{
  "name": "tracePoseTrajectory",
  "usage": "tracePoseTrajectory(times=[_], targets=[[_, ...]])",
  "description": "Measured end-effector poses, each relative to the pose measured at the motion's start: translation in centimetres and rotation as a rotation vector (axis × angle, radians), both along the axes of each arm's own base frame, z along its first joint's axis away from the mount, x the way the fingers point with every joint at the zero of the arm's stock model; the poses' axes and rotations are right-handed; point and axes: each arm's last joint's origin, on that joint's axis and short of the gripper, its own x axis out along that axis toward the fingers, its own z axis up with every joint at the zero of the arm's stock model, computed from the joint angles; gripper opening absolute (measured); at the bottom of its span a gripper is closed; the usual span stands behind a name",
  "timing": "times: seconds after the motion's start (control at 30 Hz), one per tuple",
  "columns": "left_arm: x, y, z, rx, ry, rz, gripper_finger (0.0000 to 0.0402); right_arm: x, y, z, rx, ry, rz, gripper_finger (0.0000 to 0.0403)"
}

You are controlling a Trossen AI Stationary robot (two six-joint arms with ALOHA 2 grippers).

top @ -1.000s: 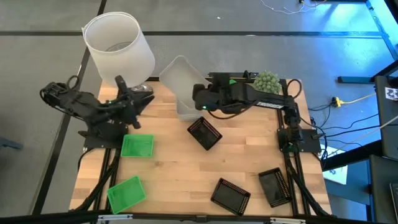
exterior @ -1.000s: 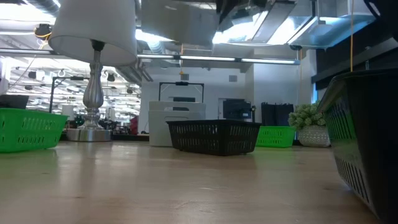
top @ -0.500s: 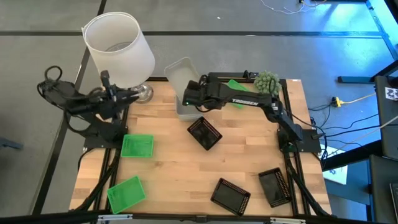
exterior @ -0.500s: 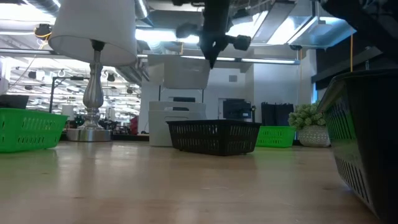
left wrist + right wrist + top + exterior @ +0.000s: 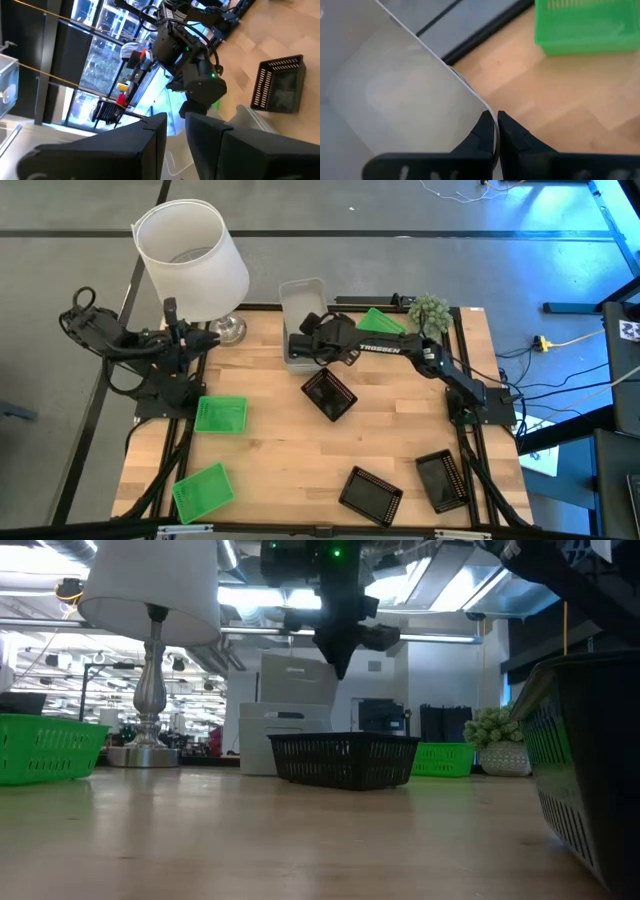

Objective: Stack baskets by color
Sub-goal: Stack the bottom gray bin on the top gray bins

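Right gripper (image 5: 303, 345) is pinched tight on the wall of a translucent grey-white rectangular plastic basket (image 5: 302, 308), fingers (image 5: 512, 136) closed w/ the thin rim caught between them in the right wrist view. It's holding that basket up over the back edge of the wooden slat tabletop (image 5: 290, 455), tipped a bit, above more grey-white baskets (image 5: 297, 361) sitting on the table right under the claw. In the low view the claw hangs down from above, w/ the held basket (image 5: 297, 678) just behind it.

Just in front of the claw, a black mesh-walled rectangular basket (image 5: 329, 395) sits at an angle, apart from it. Just behind the right arm there's a bright green plastic basket (image 5: 380, 321), and past that a small green ball-shaped plant (image 5: 430, 309) at the back corner. Two more black mesh baskets (image 5: 371, 494) (image 5: 441, 480) are well away at the front edge.

Left gripper (image 5: 207, 337) is way off to the side, up by the base of a white drum lampshade lamp (image 5: 192, 260), fingers (image 5: 150, 131) a little apart w/ nothing in them. Two more bright green baskets (image 5: 220, 415) (image 5: 203, 491) lie on that side, near the left arm.
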Motion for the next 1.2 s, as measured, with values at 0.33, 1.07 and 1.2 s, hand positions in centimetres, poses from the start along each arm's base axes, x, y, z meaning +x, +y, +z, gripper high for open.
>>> tracePoseTrajectory(times=[0.33,1.07,1.2], targets=[[0.0,0.0,-0.1,0.003,0.005,0.000,0.0066,0.4,1.8,0.0,0.112,-0.035,0.045,0.0003],[-0.2,0.1,-0.3,-0.026,0.013,0.008,0.0066,0.8,2.6,-1.8,0.209,-0.001,0.039,0.0009],[-0.3,0.2,-0.5,-0.020,0.032,0.009,0.0066,0.9,2.6,-2.1,0.230,0.002,0.037,0.0009]])
